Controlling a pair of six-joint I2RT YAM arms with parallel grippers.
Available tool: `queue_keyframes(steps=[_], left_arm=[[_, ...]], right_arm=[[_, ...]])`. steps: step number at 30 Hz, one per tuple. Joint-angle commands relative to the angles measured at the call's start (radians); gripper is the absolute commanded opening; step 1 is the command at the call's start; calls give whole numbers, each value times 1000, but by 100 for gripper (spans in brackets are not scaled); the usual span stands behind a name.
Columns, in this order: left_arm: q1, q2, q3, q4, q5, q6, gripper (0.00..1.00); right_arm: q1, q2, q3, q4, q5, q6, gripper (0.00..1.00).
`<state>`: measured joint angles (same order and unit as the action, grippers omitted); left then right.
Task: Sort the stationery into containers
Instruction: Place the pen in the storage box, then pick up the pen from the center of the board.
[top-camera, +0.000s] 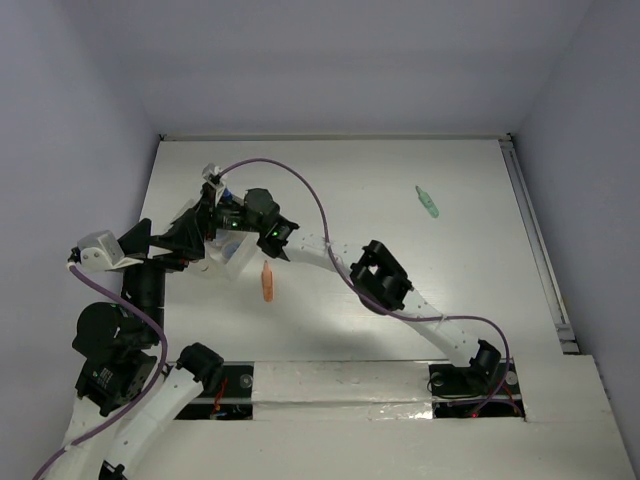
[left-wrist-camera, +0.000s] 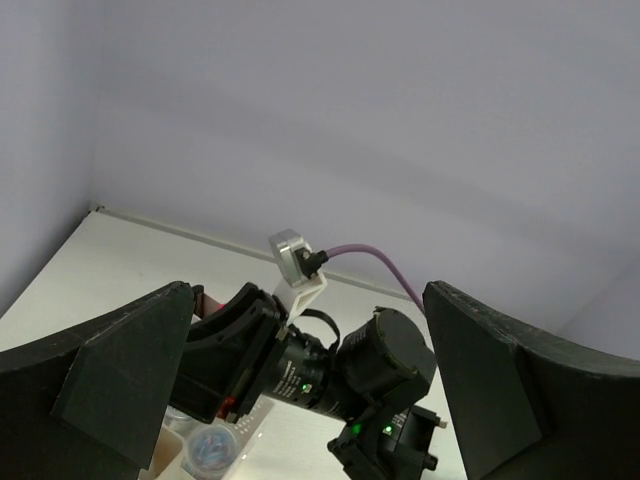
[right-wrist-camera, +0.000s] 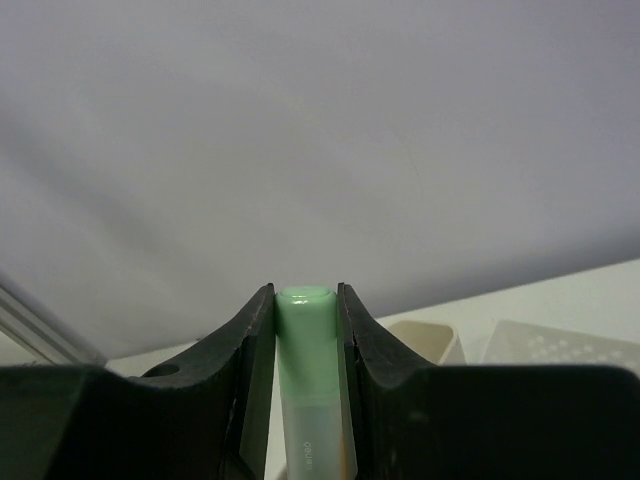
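Note:
My right gripper (right-wrist-camera: 305, 300) is shut on a pale green highlighter (right-wrist-camera: 308, 380), which stands upright between the jaws. In the top view it (top-camera: 213, 220) hovers over the cluster of translucent white bins (top-camera: 233, 254); two bin rims also show in the right wrist view (right-wrist-camera: 432, 340). My left gripper (left-wrist-camera: 310, 400) is wide open and empty. It (top-camera: 183, 238) sits just left of the bins and faces the right wrist. A small round clear jar (left-wrist-camera: 212, 450) sits in a bin below it. An orange marker (top-camera: 267, 282) lies right of the bins. A green marker (top-camera: 428, 202) lies far right.
The right arm's forearm and purple cable (top-camera: 300, 185) cross the middle of the table. White walls close in the table's far and side edges, and a rail (top-camera: 535, 240) runs along the right side.

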<state>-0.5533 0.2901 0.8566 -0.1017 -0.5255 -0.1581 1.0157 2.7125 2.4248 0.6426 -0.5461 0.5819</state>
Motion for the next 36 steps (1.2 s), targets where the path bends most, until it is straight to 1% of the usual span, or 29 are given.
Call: queue_keyframes(steps=[1,3,4,11,14,15,19,20,21,23,24,26,27,29,30,31,33,34,35,36], left_arm=[[9,6,-2,43,19,8,99],[9,6,-2,43,22,6,99],[9,6,-2,43,24,6,99],[18,4,-4,43,30,3,99],[18,7,-5,43,36,3,99],[18,9,-7,42,41,2,99],[18,12,-7,42,53,-1,99],[18,14,-7,42,56,-3,99],[18,15,-7,42,64,-4,99],[18,23,-5,37,74,-8,99],[18,26,-5,36,94,-11,99],[18,43,-5,31,122,-21,99],[18,61,-5,28,163,-26,99],[18,81,-2,26,206,-38,99],[18,104,-2,25,258,-47,99],[18,115,-1,22,278,-54,99],[27,147,7,17,355,-73,99],[27,155,7,16,375,-83,99],[27,161,6,16,393,-92,99],[27,162,1,19,430,-100,99]], right_arm=[[4,-45,-36,58,-6,-28,19],[4,-56,-52,69,-11,-25,26],[4,-60,-58,74,-14,-25,32],[4,-146,-144,114,-28,-45,52],[4,-206,-212,130,-29,-60,56],[4,-224,-236,141,-29,-63,60],[4,-318,-343,152,-17,-85,63],[4,-363,-371,154,-12,-89,63],[-5,-388,-427,151,4,-93,64],[-14,-442,-490,132,20,-106,64],[-29,-504,-565,111,41,-114,64],[-60,-577,-662,76,80,-131,61],[-72,-658,-770,65,115,-139,60],[-117,-745,-892,39,164,-166,55],[-133,-791,-955,10,223,-177,52],[-156,-882,-1075,-9,254,-195,47],[-242,-968,-1180,-96,325,-200,38],[-285,-1038,-1261,-130,321,-191,34],[-336,-1065,-1279,-177,305,-179,31],[-438,-1085,-1293,-298,279,-172,28]])
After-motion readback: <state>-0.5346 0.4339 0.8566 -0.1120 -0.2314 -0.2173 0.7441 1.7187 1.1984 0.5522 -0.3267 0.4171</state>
